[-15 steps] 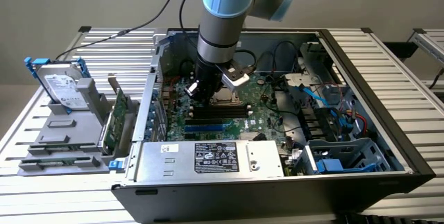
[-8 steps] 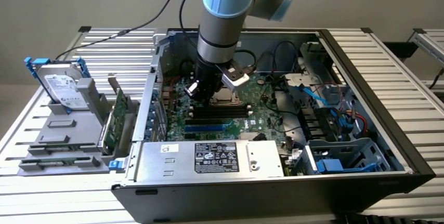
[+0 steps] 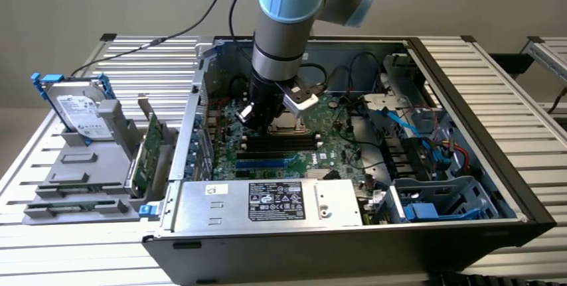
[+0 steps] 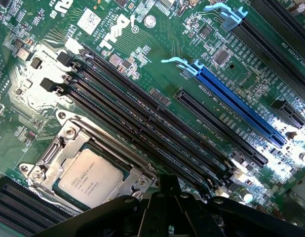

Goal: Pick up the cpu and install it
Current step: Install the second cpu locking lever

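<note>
Claw [image 4: 167, 200] closed, empty, partly cut off, beside cpu [image 4: 91, 178] seated in its socket.

We see small square metal-topped cpu [image 4: 88, 180] in motherboard socket | long black memory slots [image 4: 142, 123] beside it | closed gripper [image 4: 167, 197] above.

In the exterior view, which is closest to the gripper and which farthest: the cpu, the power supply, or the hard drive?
1. cpu: right under the gripper, in its motherboard socket.
2. power supply: along the case's front edge.
3. hard drive: outside the case, far toward the exterior view's left.
</note>
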`<action>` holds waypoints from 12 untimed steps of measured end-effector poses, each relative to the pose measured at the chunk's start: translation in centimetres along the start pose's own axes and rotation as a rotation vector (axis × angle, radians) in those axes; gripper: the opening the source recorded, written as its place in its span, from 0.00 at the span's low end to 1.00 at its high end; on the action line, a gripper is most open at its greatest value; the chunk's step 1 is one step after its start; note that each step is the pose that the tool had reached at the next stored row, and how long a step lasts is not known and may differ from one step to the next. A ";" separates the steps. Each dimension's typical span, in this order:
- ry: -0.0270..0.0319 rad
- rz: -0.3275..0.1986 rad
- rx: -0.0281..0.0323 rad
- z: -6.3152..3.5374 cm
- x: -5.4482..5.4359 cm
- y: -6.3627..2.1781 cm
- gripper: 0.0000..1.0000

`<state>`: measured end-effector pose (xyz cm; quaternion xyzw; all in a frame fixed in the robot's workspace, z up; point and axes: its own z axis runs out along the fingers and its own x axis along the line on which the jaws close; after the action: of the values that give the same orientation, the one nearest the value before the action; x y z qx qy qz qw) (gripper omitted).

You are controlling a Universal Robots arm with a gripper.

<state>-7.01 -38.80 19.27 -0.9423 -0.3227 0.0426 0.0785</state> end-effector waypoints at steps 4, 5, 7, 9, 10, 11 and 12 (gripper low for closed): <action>0.0001 0.000 0.0000 0.00 0.0 0.00 0.11; 0.0001 0.000 0.0000 0.00 0.0 0.00 0.11; 0.0001 0.000 0.0000 0.00 0.0 0.00 0.11; 0.0001 0.000 0.0000 0.00 0.0 0.00 0.11; 0.0001 0.000 0.0001 0.00 0.0 0.00 0.11; 0.0001 0.000 0.0001 0.00 0.0 0.00 0.11; 0.0001 0.000 0.0001 0.00 0.0 0.00 0.11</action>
<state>-7.01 -38.80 19.27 -0.9423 -0.3226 0.0426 0.0786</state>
